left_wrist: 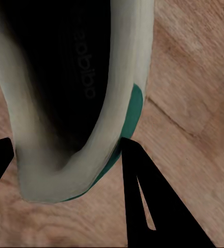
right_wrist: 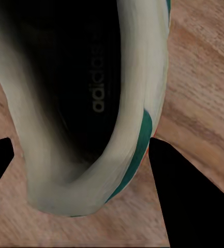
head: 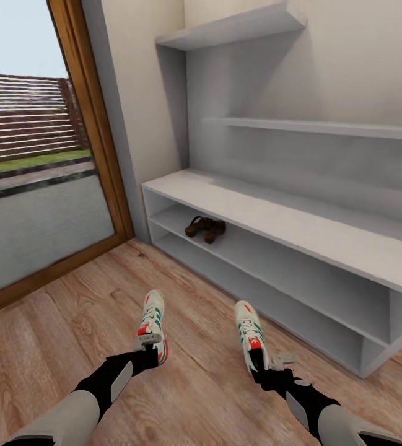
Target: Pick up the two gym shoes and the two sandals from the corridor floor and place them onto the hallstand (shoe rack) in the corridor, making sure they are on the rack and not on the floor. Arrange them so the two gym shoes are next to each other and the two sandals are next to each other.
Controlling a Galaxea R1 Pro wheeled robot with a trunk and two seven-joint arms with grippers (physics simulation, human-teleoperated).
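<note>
Because both sandals (head: pixel 205 228) already sit on the hallstand (head: pixel 275 217), we straddle each gym shoe's heel, left gripper (head: pixel 150 340) and right gripper (head: pixel 274 362) both clamped.

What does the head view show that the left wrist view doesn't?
Head view alone: the rack with both sandals on its upper shelf, the glass door, the second gym shoe at the right end effector, and both arms. Left wrist view alone: the shoe's dark inside with lettering on the insole, and the two fingers set either side of the heel. Shared: the left gym shoe held above the wood floor, with the left end effector at its heel.
</note>
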